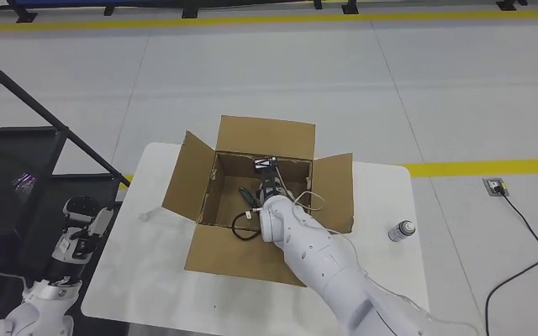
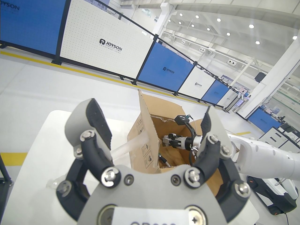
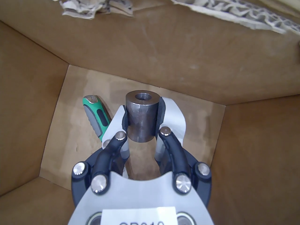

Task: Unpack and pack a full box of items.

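The right gripper (image 3: 143, 113) is deep inside the open cardboard box (image 1: 252, 252), which sits in the middle of the white table (image 1: 151, 286). Its two pads are clamped on the sides of a dark metal cylinder (image 3: 141, 122) with a hole through its centre, close to the box's far wall. I cannot tell whether the cylinder touches the box floor. This step would probably go best with a straight upward lift. The smooth, heavy-looking cylinder should stay level so it does not slip, and it must clear the torn top edge of the wall. A green and grey utility knife lies on the box floor just beside the gripper. The left gripper (image 2: 150, 115) hangs off the table's left edge, fingers wide apart and holding nothing. A small can (image 1: 403, 229) stands near the right edge
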{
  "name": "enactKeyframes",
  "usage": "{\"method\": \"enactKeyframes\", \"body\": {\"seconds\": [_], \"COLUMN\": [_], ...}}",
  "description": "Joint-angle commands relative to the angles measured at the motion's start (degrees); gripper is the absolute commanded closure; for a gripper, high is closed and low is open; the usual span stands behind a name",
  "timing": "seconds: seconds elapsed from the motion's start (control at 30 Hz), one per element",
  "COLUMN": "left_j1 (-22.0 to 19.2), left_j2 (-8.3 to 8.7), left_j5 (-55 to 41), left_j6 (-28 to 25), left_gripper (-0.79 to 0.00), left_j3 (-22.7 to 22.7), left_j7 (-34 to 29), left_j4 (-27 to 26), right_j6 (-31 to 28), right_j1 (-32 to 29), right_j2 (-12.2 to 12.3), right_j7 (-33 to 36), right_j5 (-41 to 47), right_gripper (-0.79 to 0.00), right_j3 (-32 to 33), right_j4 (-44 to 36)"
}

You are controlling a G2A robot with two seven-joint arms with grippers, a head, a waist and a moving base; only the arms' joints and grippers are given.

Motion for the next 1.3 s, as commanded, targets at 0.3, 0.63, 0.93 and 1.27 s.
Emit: {"method": "enactKeyframes", "body": {"seconds": [0.3,0.63,0.93,1.27], "left_j1": [0.9,0.9,0.8,1.0], "left_j2": [-0.08,-0.16,-0.22,-0.31], "left_j5": [-0.1,-0.1,0.0,0.5], "left_j6": [-0.2,-0.1,-0.3,-0.1], "left_gripper": [-0.785,-0.785,-0.785,-0.785], "left_j3": [-0.5,-0.3,-0.1,0.2], "left_j7": [0.3,0.3,0.3,0.3], "left_j4": [0.1,-0.1,-0.3,-0.8], "right_j6": [-1.4,-2.2,-2.5,-5.0], "right_j1": [0.5,0.6,0.2,0.0], "right_j2": [-1.3,-1.7,-1.7,-0.9], "right_j7": [1.7,1.9,1.7,-2.4], "right_j5": [0.2,-0.8,-2.0,-1.9], "right_gripper": [0.0,-0.382,-0.376,-0.477], "right_j3": [0.9,1.5,1.9,3.7], "right_j4": [4.0,5.1,4.8,1.8]}}
